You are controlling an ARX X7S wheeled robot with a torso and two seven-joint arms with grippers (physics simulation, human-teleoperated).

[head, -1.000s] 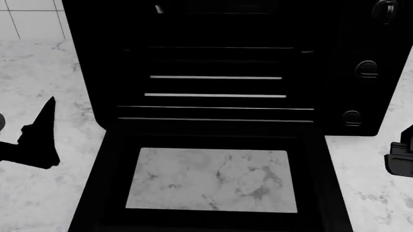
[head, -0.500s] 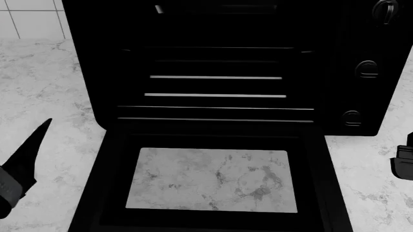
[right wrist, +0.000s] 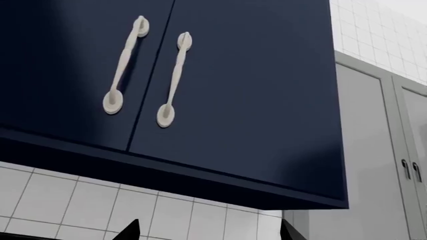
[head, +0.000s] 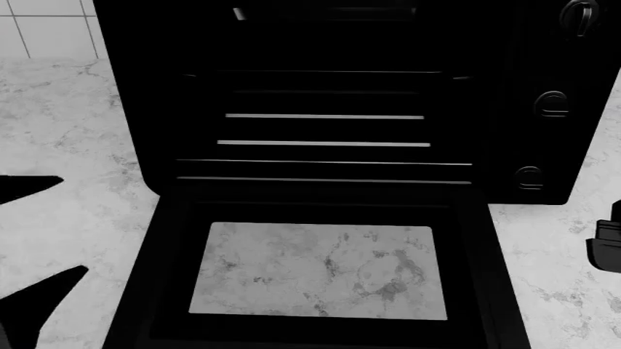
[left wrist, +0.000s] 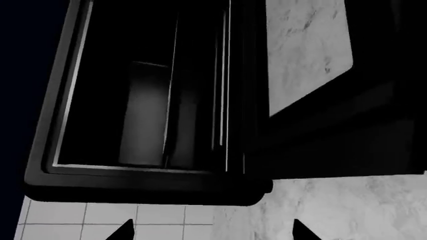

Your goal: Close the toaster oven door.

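The black toaster oven [head: 330,43] stands on the marble counter, with wire racks [head: 325,116] showing inside and three knobs [head: 551,104] down its right side. The toaster oven door [head: 321,211] lies open and flat toward me, marble showing through its glass window [head: 321,269]. Its bar handle is cut off by the picture's lower edge. My left gripper [head: 73,224] is open and empty over the counter, left of the door. In the left wrist view the left gripper [left wrist: 213,232] faces the oven [left wrist: 147,100] and door [left wrist: 320,140]. My right gripper [head: 606,247] is partly visible right of the door. In the right wrist view the right gripper [right wrist: 210,231] is open and empty.
White marble counter [head: 68,131] lies on both sides of the oven, with a white tiled wall [head: 43,29] behind. The right wrist view shows dark blue upper cabinets [right wrist: 220,90] with pale handles [right wrist: 123,65] and grey cupboard doors [right wrist: 387,150].
My left gripper has dropped lower and left and turned, so both spread fingers now show. My right gripper has slid slightly right. The oven door has not moved.
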